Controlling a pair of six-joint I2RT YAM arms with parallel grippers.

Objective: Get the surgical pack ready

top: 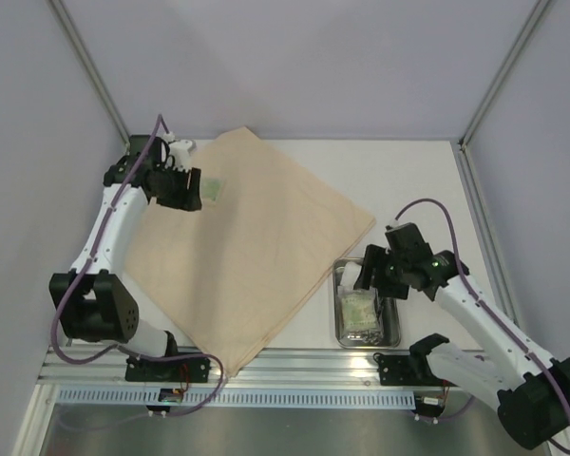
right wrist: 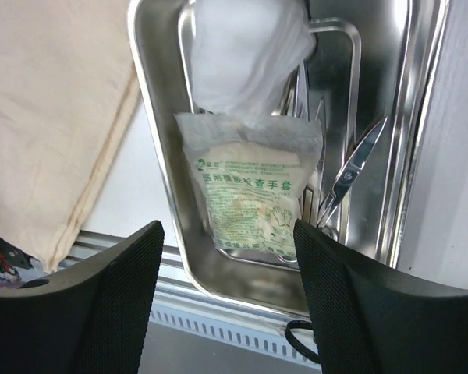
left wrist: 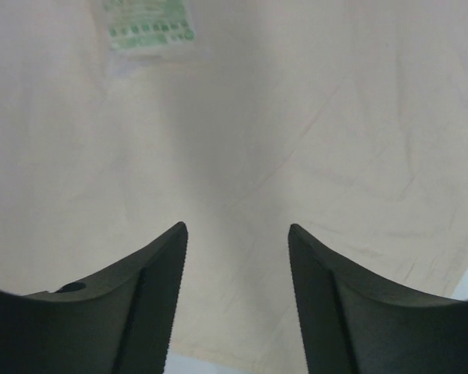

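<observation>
Right gripper (right wrist: 227, 226) fingers fill the bottom of its wrist view; jaws stand apart with nothing between them, hanging above the far end of the tray; left gripper (left wrist: 238, 227) likewise spread and empty, hovering over the cloth. By size: tan cloth (top: 256, 256) lies flat as a diamond across the left and middle of the table (top: 408, 180), one corner at the front rail, one toward the tray; spread like that it reads as the wrap layer, so contents go on it before folding. Steel tray (right wrist: 152, 117) sits just beside the cloth's right edge with a strip of bare table between, long side running away from the arms; right arm's side, probably staged there for its reach. In the tray: printed packet (right wrist: 249, 195) with green text, flat down the middle; white pad (right wrist: 246, 54) at the far end, overlapping the packet's top edge; scissors (right wrist: 351, 167) slantwise by the right wall; other thin steel tools beside them, can't tell which. Small green packet (left wrist: 148, 27) lies alone on the cloth near its far left corner, just ahead of the left gripper. My read: items go tray to cloth one at a time; most remain in the tray; right arm looks lined up on the printed packet or pad; pad will squash, packet film looks slippery, so pinch an edge.
</observation>
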